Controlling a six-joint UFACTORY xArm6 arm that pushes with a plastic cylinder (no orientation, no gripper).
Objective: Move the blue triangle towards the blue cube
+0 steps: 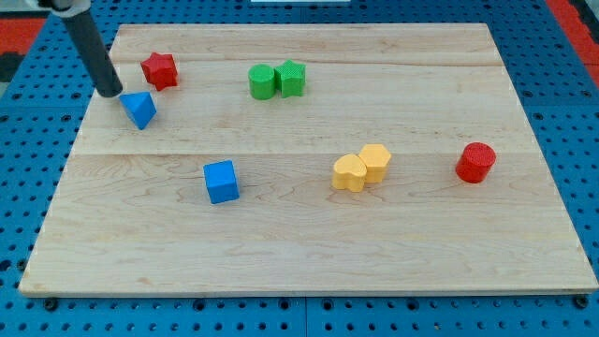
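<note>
The blue triangle (140, 109) lies near the view's upper left on the wooden board (309, 253). The blue cube (222, 182) sits below and to the right of it, with a clear gap between them. My tip (111, 92) is the lower end of the dark rod that comes in from the view's top left. It stands just up and left of the blue triangle, at or very near its edge.
A red star (160, 70) lies just right of my tip, above the triangle. A green cylinder (262, 81) and a green star (291, 78) touch at the top centre. Two yellow blocks (350, 173) (375, 161) touch at centre right. A red cylinder (475, 162) stands at the right.
</note>
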